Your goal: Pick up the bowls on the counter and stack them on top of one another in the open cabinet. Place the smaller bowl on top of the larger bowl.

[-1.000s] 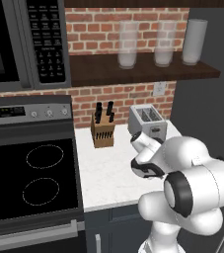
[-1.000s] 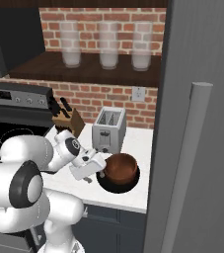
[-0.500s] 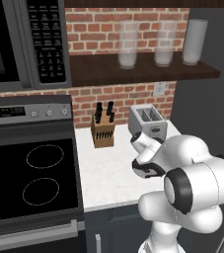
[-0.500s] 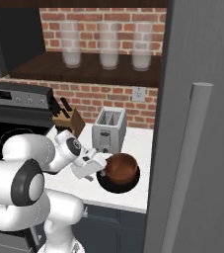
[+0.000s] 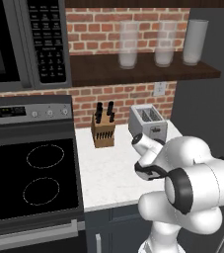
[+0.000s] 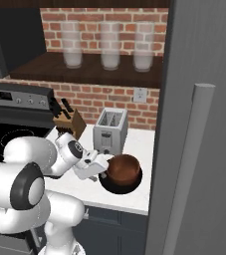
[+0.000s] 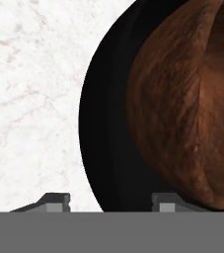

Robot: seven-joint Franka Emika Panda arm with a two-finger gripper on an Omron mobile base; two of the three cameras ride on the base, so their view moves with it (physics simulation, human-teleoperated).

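Two bowls sit nested low and right of centre in the right base view: the smaller bowl (image 6: 123, 167), glossy reddish-brown, rests inside the larger bowl (image 6: 115, 187), whose black rim shows beneath it. Both lie on the counter (image 6: 139, 144), in front of the toaster (image 6: 109, 130) and near the counter's front edge. The gripper (image 6: 102, 172) reaches in from the left of that frame and meets the left side of the pair. In the hand view its two fingertips (image 7: 55, 201) stand apart at the bottom of the frame, and the black rim (image 7: 101, 123) runs down between them, one tip over bare white stone, the other under the brown bowl (image 7: 182, 104). Whether the tips press on the rim cannot be told. The open cabinet (image 6: 45, 67) runs across the upper part of the right base view, carrying three pale glasses (image 6: 109, 46). A knife block (image 5: 103, 129) stands left of the toaster in the left base view.
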